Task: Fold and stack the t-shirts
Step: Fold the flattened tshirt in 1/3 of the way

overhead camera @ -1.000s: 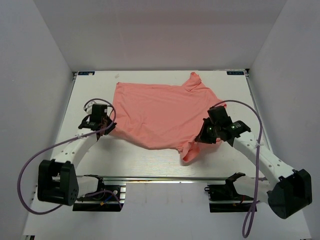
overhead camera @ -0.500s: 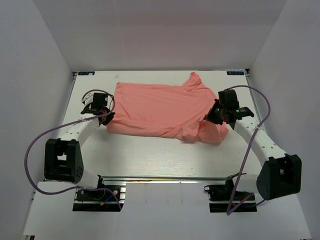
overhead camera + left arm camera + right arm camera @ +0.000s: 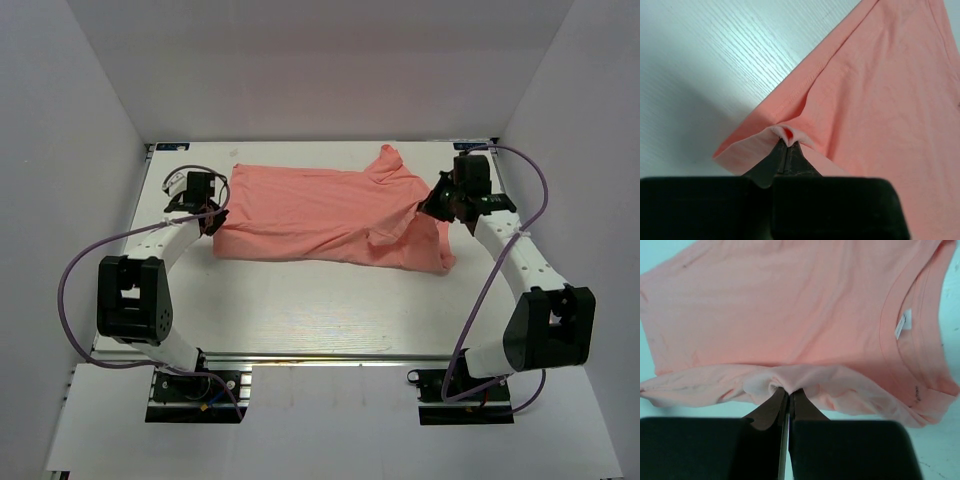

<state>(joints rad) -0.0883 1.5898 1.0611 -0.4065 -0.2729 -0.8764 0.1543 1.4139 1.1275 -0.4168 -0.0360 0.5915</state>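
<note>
top: soft salmon-pink short-sleeved t-shirt (image 3: 320, 212) lying on white table (image 3: 300, 300), left gripper (image 3: 213, 216) at one end, right gripper (image 3: 437, 203) at the other | left wrist: jaws nipping a hem fold | right wrist: jaws nipping bunched edge

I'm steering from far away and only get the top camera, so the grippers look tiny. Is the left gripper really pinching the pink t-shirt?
Observer: Yes. The left wrist view shows the left gripper shut on a little fold at the hemmed edge of the t-shirt.
Operator: And the right one?
Observer: The right gripper is shut too, in its own wrist view, with a bunched bit of the cloth's edge pinched between its tips.
Operator: Is there a tag anywhere?
Observer: Yes, the right wrist view shows a small white neck label just inside the neck opening.
</note>
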